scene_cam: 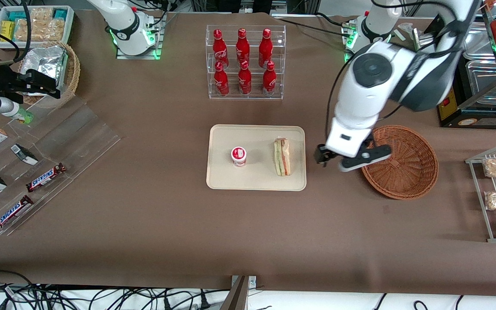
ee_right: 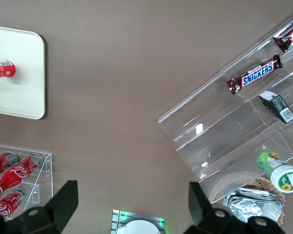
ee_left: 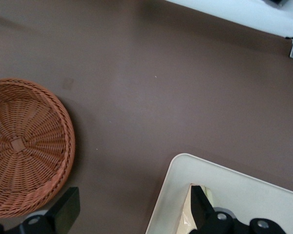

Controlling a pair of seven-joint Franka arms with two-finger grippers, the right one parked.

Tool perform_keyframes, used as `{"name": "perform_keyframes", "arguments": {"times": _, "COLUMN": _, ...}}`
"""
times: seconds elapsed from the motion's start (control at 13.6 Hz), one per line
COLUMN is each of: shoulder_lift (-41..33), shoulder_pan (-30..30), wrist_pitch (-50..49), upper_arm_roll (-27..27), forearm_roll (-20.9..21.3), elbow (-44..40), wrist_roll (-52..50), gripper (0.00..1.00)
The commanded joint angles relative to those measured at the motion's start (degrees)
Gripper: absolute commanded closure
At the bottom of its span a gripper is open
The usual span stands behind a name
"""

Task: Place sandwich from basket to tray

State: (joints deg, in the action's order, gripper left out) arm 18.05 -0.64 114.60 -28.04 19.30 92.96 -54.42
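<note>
Brown cloth over the whole table (scene_cam: 248,232), w/ a rack of red cola bottles (scene_cam: 245,61) farther from the front cam than the tray, and snack bars (scene_cam: 45,177) on clear risers toward the parked arm's end.

The sandwich (scene_cam: 282,156) is lying on the tray (scene_cam: 222,176), near the tray edge closest to the basket, w/ a small red-and-white cup (scene_cam: 239,156) beside it on the same tray. The basket (scene_cam: 407,165) looks empty, both from the front and from the left wrist cam, just bare wicker (ee_left: 24,146).

The tool (scene_cam: 328,158) hangs over bare table between tray and basket, not touching either. It's released, fingers (ee_left: 66,209) spread wide w/ nothing between them, and in the wrist view one finger appears over the sandwich corner (ee_left: 186,214).

So imo the placing part is basically done: sandwich's out of the basket and down on the tray, flat and stable as far as I can tell. We're at the let-go / back-off stage. Next move prob just needs to carry on away to the side w/o clipping the sandwich or nudging the tray, since the tool is already well above both.
</note>
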Motion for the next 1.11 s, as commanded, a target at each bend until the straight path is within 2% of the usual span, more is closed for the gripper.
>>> {"name": "perform_keyframes", "arguments": {"times": 0.0, "shoulder_lift": -4.6, "shoulder_pan": -3.4, "wrist_pitch": -3.8, "upper_arm_roll": -0.6, "forearm_roll": -4.8, "elbow": 0.6, "wrist_roll": 4.2, "gripper": 0.00}}
{"name": "perform_keyframes", "arguments": {"times": 0.22, "shoulder_lift": -7.9, "shoulder_pan": -8.4, "wrist_pitch": -9.3, "upper_arm_roll": -0.5, "forearm_roll": -11.3, "elbow": -0.6, "wrist_roll": 14.8, "gripper": 0.00}}
{"name": "perform_keyframes", "arguments": {"times": 0.44, "shoulder_lift": -10.1, "shoulder_pan": -13.7, "wrist_pitch": -12.5, "upper_arm_roll": 0.5, "forearm_roll": -15.4, "elbow": -0.8, "wrist_roll": 26.1, "gripper": 0.00}}
{"name": "perform_keyframes", "arguments": {"times": 0.74, "shoulder_lift": -12.7, "shoulder_pan": -9.6, "wrist_pitch": -18.1, "upper_arm_roll": 12.9, "forearm_roll": -19.7, "elbow": -1.1, "wrist_roll": 40.1, "gripper": 0.00}}
{"name": "perform_keyframes", "arguments": {"times": 1.03, "shoulder_lift": -15.1, "shoulder_pan": -8.4, "wrist_pitch": -23.0, "upper_arm_roll": 17.5, "forearm_roll": -20.1, "elbow": -1.6, "wrist_roll": 52.6, "gripper": 0.00}}
